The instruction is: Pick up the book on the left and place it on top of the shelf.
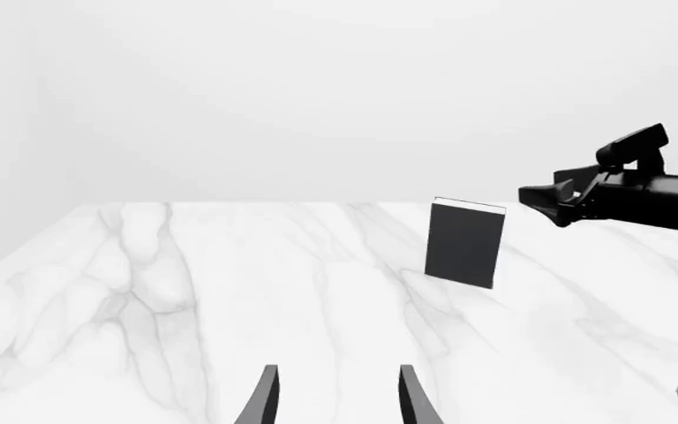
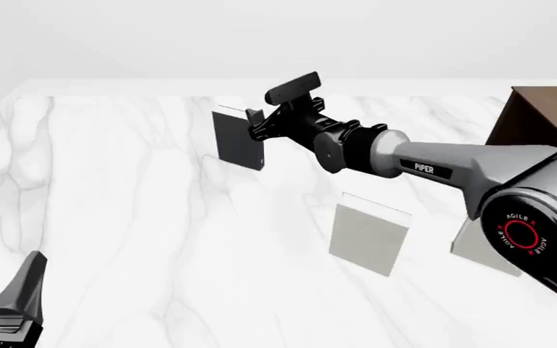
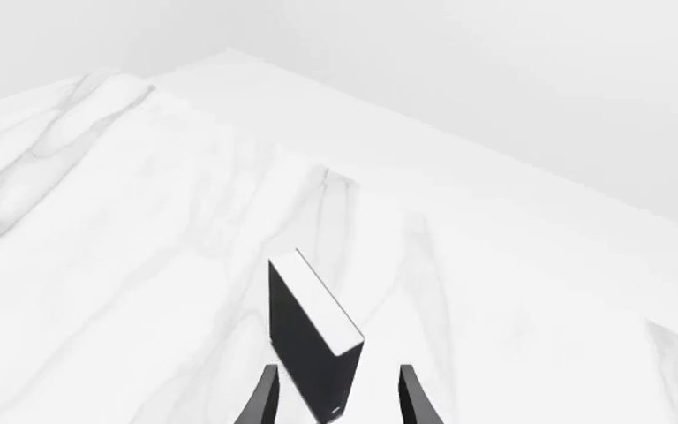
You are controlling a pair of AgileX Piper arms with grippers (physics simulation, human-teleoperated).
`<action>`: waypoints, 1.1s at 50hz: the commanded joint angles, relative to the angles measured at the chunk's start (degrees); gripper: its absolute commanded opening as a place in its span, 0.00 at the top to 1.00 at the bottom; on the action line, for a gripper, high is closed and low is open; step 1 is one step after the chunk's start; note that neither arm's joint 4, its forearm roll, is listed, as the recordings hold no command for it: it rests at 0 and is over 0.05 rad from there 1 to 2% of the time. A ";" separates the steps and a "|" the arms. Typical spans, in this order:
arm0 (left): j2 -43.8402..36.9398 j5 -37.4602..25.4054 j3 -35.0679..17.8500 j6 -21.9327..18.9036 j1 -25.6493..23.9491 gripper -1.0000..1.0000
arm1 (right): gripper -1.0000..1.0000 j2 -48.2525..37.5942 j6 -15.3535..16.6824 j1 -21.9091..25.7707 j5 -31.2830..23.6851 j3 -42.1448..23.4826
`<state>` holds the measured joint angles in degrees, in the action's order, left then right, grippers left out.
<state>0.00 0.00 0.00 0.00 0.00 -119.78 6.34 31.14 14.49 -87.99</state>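
White veined marble table [image 2: 114,217], thin dark book [image 2: 238,139] upright, right hand [image 3: 335,397] spread near it, left hand [image 1: 335,397] spread

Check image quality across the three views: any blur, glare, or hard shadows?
Front view: sharp, flat even light, only faint soft shadows beside the pale books on the table. Left wrist view: crisp, no glare, the book stands out against the white. Right wrist view: sharp; the book sits near the right gripper fingers, background washed near-white.

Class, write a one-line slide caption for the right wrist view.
Right gripper, open, closing in on the upright black book standing on the marble table.
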 commanded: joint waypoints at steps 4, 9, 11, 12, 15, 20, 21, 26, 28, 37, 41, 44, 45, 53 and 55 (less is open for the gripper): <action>0.00 0.00 0.00 0.00 0.00 0.00 | 0.00 -3.26 -0.68 0.26 0.48 -2.44; 0.00 0.00 0.00 0.00 0.00 0.00 | 0.00 -4.14 -0.81 0.12 0.33 -3.21; 0.00 0.00 0.00 0.00 0.00 0.00 | 0.00 -4.30 -0.84 0.17 0.50 -3.21; 0.00 0.00 0.00 0.00 0.00 0.00 | 0.00 -4.41 -0.88 0.15 0.55 -3.27; 0.00 0.00 0.00 0.00 0.00 0.00 | 0.00 -4.98 -1.01 0.03 0.60 -3.80; 0.00 0.00 0.00 0.00 0.00 0.00 | 0.00 -6.02 -1.25 -0.06 0.60 -4.84; 0.00 0.00 0.00 0.00 0.00 0.00 | 0.00 -6.23 -1.27 -0.04 0.57 -5.02; 0.00 0.00 0.00 0.00 0.00 0.00 | 0.00 -7.28 -1.64 0.06 0.62 -5.82; 0.00 0.00 0.00 0.00 0.00 0.00 | 0.00 -7.69 -1.74 0.04 0.70 -6.06; 0.00 0.00 0.00 0.00 0.00 0.00 | 0.00 -9.85 -2.02 -0.38 0.67 -7.51; 0.00 0.00 0.00 0.00 0.00 0.00 | 0.00 -10.64 -2.07 -0.47 0.67 -8.11; 0.00 0.00 0.00 0.00 0.00 0.00 | 0.00 -11.54 -2.55 -0.66 0.96 -8.59; 0.00 0.00 0.00 0.00 0.00 0.00 | 0.00 -11.81 -2.72 -0.63 1.09 -8.60; 0.00 0.00 0.00 0.00 0.00 0.00 | 0.00 -13.32 -3.16 -0.70 1.07 -9.71; 0.00 0.00 0.00 0.00 0.00 0.00 | 0.00 -13.58 -3.19 -0.72 1.04 -9.95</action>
<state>0.00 0.00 0.00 0.00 0.00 -131.50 3.65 30.59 15.51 -96.55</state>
